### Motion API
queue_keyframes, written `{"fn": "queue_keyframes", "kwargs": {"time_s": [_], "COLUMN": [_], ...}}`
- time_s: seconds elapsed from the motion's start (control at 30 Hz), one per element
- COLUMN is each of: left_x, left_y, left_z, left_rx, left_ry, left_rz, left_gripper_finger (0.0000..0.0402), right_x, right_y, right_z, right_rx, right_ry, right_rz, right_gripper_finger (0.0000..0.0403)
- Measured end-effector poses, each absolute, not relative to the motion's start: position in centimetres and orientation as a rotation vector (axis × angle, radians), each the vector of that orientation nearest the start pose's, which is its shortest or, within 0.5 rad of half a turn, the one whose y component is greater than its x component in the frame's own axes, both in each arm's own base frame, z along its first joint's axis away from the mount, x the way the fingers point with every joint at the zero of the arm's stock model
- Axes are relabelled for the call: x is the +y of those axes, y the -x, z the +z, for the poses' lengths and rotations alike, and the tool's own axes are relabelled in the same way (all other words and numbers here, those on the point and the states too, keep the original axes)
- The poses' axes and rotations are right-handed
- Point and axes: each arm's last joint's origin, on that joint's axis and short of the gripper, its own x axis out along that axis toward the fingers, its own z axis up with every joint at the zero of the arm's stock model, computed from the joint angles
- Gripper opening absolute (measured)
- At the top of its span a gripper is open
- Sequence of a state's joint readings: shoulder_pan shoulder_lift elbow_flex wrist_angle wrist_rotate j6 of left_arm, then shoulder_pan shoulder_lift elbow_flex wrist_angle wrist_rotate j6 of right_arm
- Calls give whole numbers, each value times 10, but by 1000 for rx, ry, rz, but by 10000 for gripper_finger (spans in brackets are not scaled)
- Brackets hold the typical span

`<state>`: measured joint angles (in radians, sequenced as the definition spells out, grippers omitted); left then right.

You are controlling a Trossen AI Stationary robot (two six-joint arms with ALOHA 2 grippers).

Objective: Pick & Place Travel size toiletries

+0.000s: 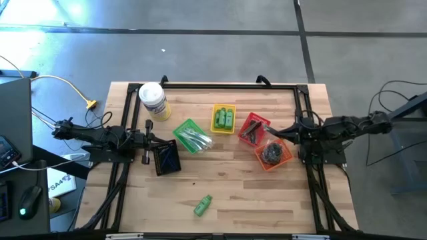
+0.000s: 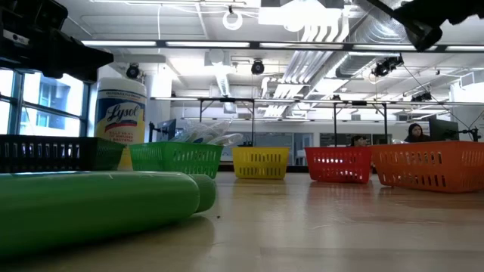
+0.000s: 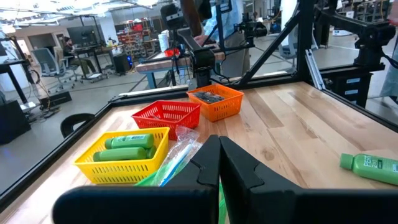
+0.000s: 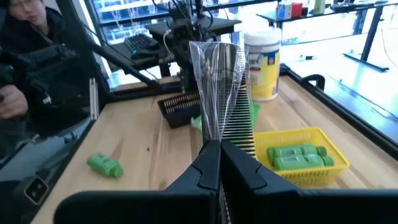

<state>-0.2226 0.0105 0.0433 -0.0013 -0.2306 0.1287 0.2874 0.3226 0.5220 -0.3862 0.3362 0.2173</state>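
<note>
On your far left, the left pincer (image 1: 148,141) hangs over the black mesh basket (image 1: 166,159), its fingers pressed together with nothing between them. Just behind it the white-lidded Lysol jar (image 1: 153,101) stands at the back of the desk (image 1: 267,193). Next comes the green basket (image 1: 189,135), holding clear-wrapped pieces (image 1: 198,140) that stick out over its rim. Near the desk's front edge, well apart from every basket, one green bottle (image 1: 203,205) lies on its side on the bare wood. Moving right, the yellow basket (image 1: 223,119) carries two more green bottles (image 1: 224,119) side by side. The red basket (image 1: 253,129) holds dark slim items, and the orange basket (image 1: 273,154), touching it, holds a dark clump you cannot make out. The right pincer (image 1: 272,133) sits above those two baskets, pinching a clear-wrapped dark comb (image 4: 227,87) that stands upright from its fingertips.
</note>
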Motion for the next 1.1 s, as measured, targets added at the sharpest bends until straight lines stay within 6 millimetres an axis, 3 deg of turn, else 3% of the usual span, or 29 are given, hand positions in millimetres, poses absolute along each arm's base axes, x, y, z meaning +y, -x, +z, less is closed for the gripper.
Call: {"fn": "queue_keyframes", "kwargs": {"time_s": [0.53, 0.93, 1.1], "left_x": [-14, -14, -14], "left_y": [-94, -94, -94], "left_z": [177, 177, 177], "left_rx": [-30, -30, -30], "left_ry": [-120, -119, -119], "left_rz": [10, 10, 10], "left_gripper_finger": [0, 0, 0], "right_x": [10, 12, 13], "right_y": [-70, -79, -79], "right_z": [232, 208, 206], "right_rx": [54, 38, 42], "right_ry": [-233, -285, -283], "right_rz": [-84, -88, -88], "right_gripper_finger": [3, 3, 3]}}
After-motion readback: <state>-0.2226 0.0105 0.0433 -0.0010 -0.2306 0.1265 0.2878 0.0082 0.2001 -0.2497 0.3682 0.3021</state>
